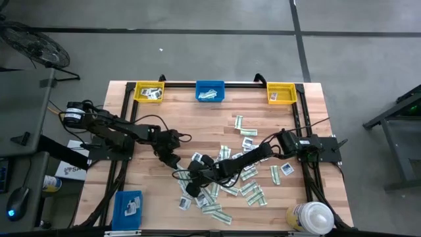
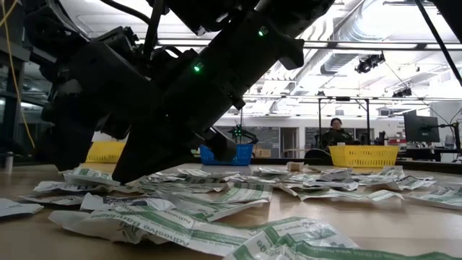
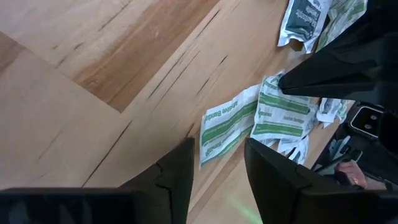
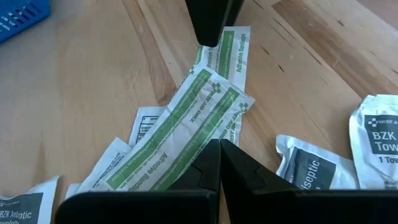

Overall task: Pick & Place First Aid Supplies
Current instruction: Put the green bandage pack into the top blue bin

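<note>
The first aid supplies point(image 1: 230, 178) are small paper packets scattered flat on the middle of the wooden table: white squarish ones and green-and-white strips. My left gripper point(image 3: 217, 177) is open and slants down at the heap's left edge over bare wood, with a strip packet point(image 3: 227, 124) just beyond its fingertips. One of its fingers point(image 4: 211, 25) ends at that strip's end; whether it touches, I cannot tell. My right gripper point(image 4: 219, 149) reaches in from the right, shut, with its tips down on another green-and-white strip point(image 4: 186, 124). In the low view it point(image 2: 126, 175) meets the packets at the left. My right gripper's shut fingertips point(image 3: 292, 79) rest on the green-and-white strip near its long edge point(image 4: 205, 134), slanting down from the table's right. The strip lies flat on other packets. Whether any paper is caught between the fingers is hidden by the fingers themselves.
Two yellow bins point(image 1: 149, 92) point(image 1: 281, 93) and a blue bin point(image 1: 210, 91) stand along the far edge. Another blue bin point(image 1: 127, 205) sits near left, and a white-capped bottle point(image 1: 309, 217) near right. Bare wood lies left of the heap. A person point(image 2: 336, 130) sits far behind.
</note>
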